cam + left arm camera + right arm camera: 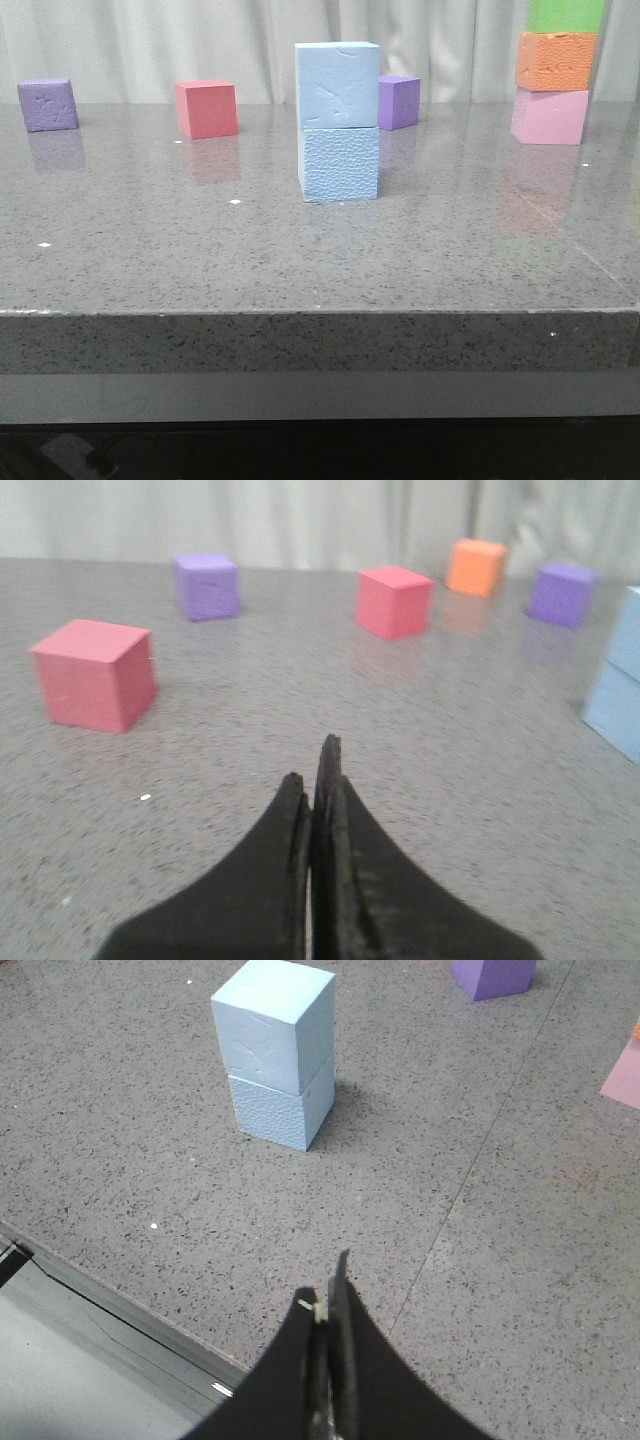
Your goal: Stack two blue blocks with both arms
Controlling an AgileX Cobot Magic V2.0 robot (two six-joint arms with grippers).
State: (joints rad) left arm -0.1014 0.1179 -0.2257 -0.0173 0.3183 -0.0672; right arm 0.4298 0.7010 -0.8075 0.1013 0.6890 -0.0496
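Stack looks done: upper blue block point(337, 84) sits squarely on lower blue block point(340, 164); left tool point(318, 790) and right tool point(328, 1305) pinched closed, empty (both well clear).

One block point(337, 85) sits squarely on another point(340, 163) near the middle of the tabletop point(300, 260). Just behind and to the right is a smaller cube point(398, 101). Two more cubes point(206, 108) point(48, 104) stand well apart to the left. At far right rises a three-cube stack point(555, 75).
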